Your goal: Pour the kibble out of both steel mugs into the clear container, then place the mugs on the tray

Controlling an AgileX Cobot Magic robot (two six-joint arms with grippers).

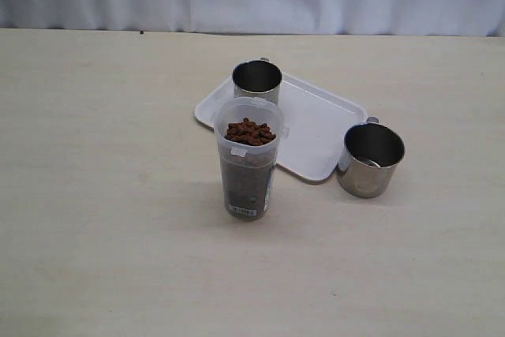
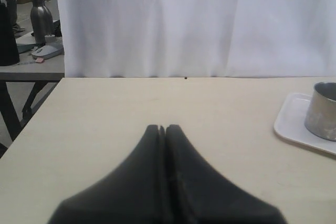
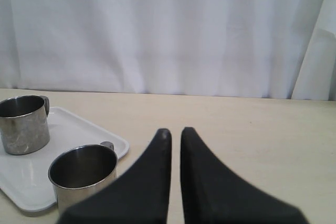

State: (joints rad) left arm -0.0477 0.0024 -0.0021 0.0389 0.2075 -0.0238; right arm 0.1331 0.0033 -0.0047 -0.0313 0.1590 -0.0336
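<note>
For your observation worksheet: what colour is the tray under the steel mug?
White; the tray shows best in the exterior view, with one steel mug on it.

Bright, even light; soft shadows, close hands blurred.

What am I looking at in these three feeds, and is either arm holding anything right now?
This is a two-armed robot. The wide picture comes from a fixed camera over the table; no arm shows in it. The other two come from cameras on each wrist, looking out past dark fingers. The left gripper is closed on nothing. The right gripper shows a narrow gap and holds nothing either. On the table, the clear container holds the kibble. One steel mug stands on the white tray. The other mug, which looks empty, stands on the table at the tray's edge.
</note>
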